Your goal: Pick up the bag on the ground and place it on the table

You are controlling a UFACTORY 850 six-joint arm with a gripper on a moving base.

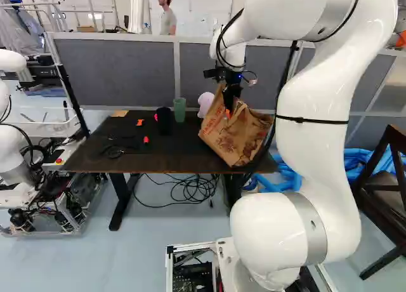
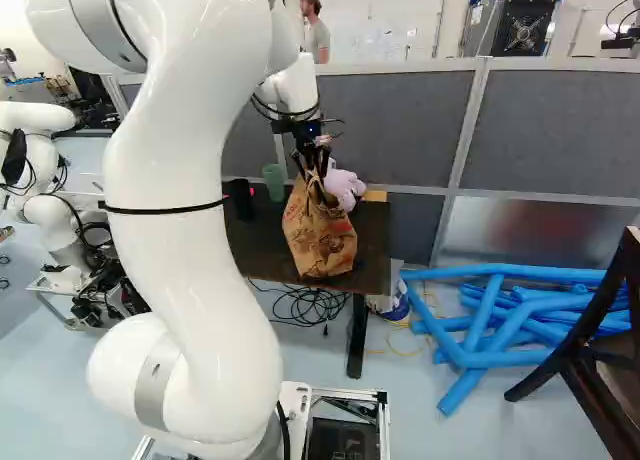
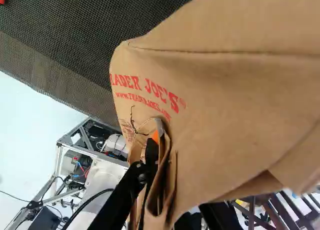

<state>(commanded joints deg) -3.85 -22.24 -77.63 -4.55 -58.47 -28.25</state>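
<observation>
Over the bench's (image 1: 152,153) right end, the bag (image 1: 236,138) hung below the pincer (image 1: 229,110), clamped on its paper — long axis tilted, so probably needed straightening before release.

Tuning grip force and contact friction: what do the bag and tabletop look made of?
Bag: likely kraft paper, matte brown with red print; stiff creases and crumpled folds suggest it.
Tabletop: dark, matte, fine woven-looking grid; perhaps a mesh fabric or vinyl covering, can't tell which.
</observation>
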